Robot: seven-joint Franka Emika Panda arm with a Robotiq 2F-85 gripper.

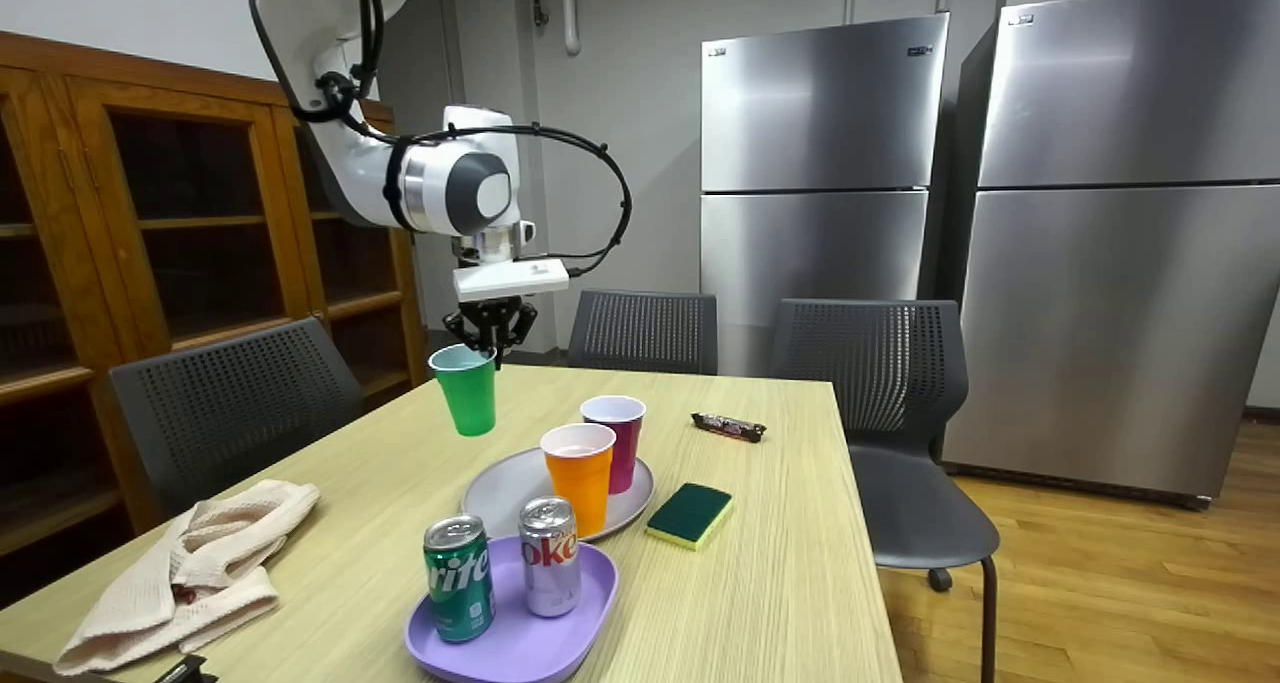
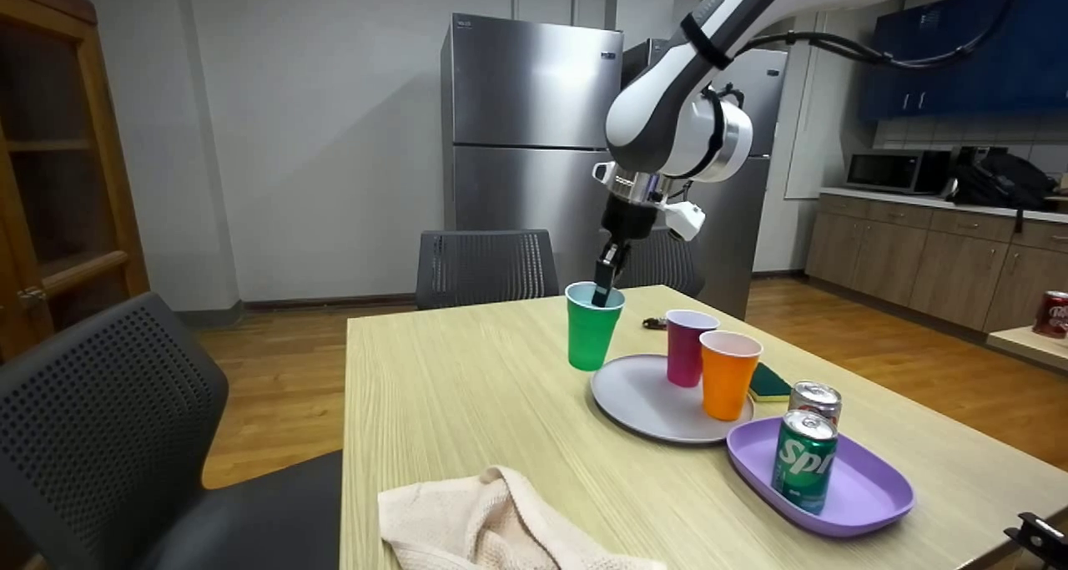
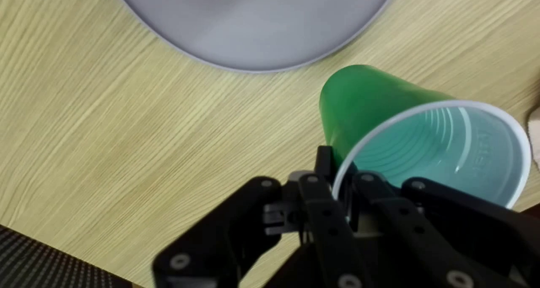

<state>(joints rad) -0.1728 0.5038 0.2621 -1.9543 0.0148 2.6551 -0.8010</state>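
My gripper [image 1: 494,348] is shut on the rim wall of a green cup [image 1: 468,403] with a pale inside. In the wrist view one finger of the gripper [image 3: 338,165] is outside the green cup [image 3: 367,96] and one is inside. The cup is mouth up and slightly tilted; its base is clear of the table. In an exterior view the green cup [image 2: 589,340] is just beside a round grey plate [image 2: 630,396]. On that plate stand a magenta cup [image 2: 686,351] and an orange cup [image 2: 726,382], both upright. The plate [image 3: 261,43] also shows in the wrist view.
A purple tray [image 1: 520,658] holds a green Sprite can [image 1: 459,583] and a silver Coke can [image 1: 550,563]. A green and yellow sponge [image 1: 690,516], a wrapped bar [image 1: 728,427] and a beige cloth [image 1: 190,573] lie on the table. Grey chairs [image 1: 645,333] stand around it.
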